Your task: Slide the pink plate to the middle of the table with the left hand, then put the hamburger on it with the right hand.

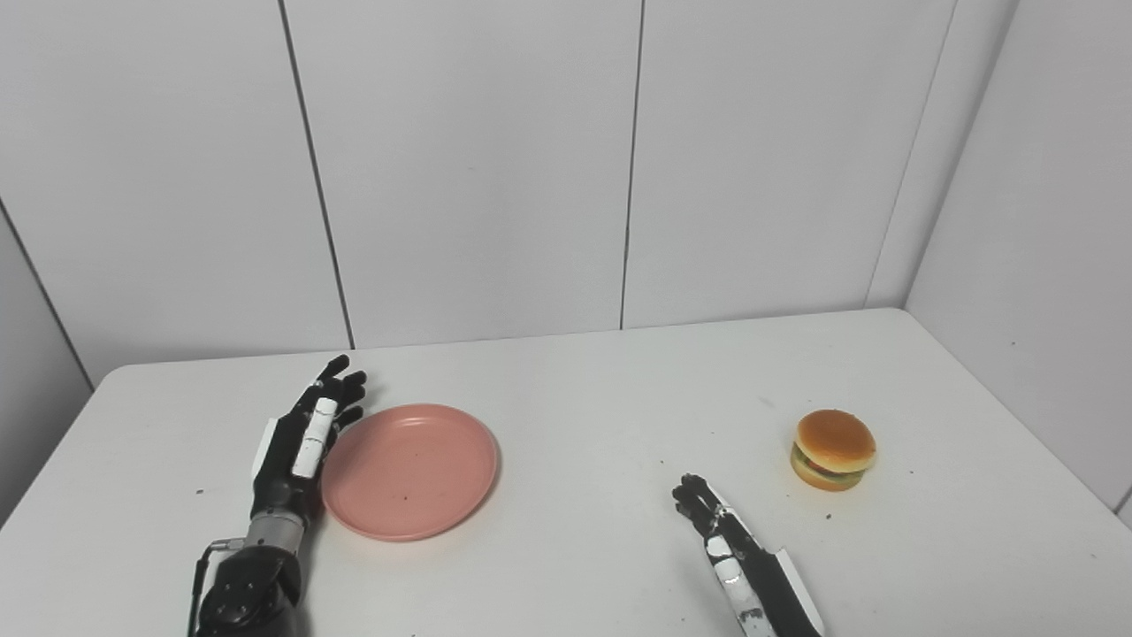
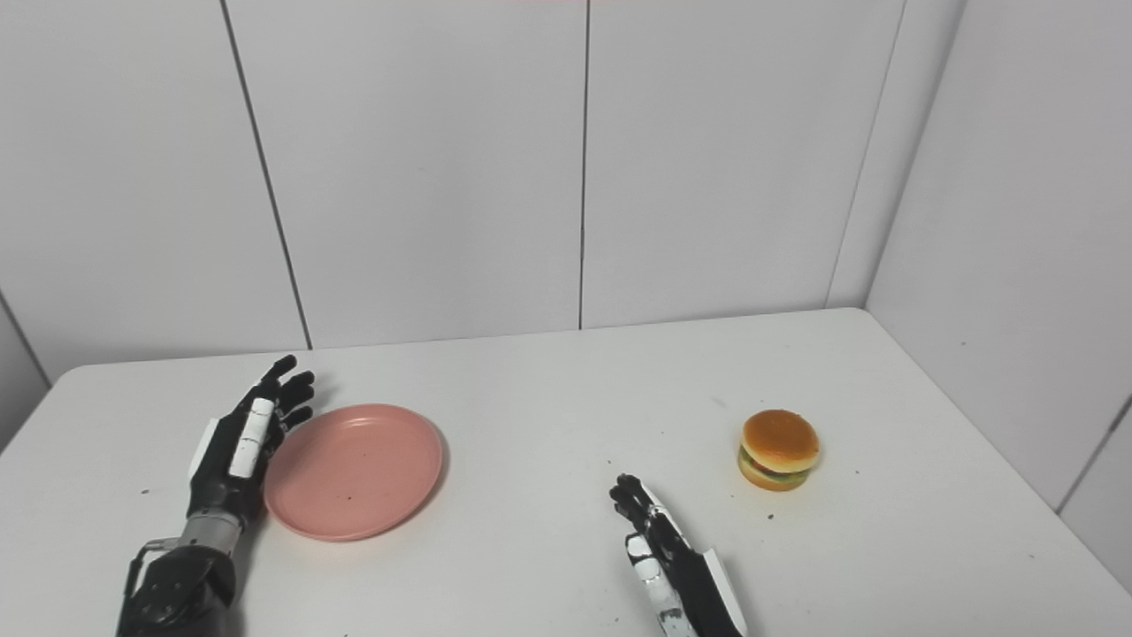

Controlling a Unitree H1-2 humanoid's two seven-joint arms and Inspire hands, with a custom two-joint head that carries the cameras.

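My left hand (image 1: 301,438) stands edge-on, fingers part open and slightly spread, holding nothing, right against the nine o'clock rim of the shallow round pink plastic plate (image 1: 409,471), left of centre. It looks light, stiff and slick; I'd push low on the rim. My right hand (image 1: 730,540) waits, fingers loosely extended, empty. The small toy hamburger (image 1: 833,448) sits apart at its two o'clock, likely light; grip the bun sides.
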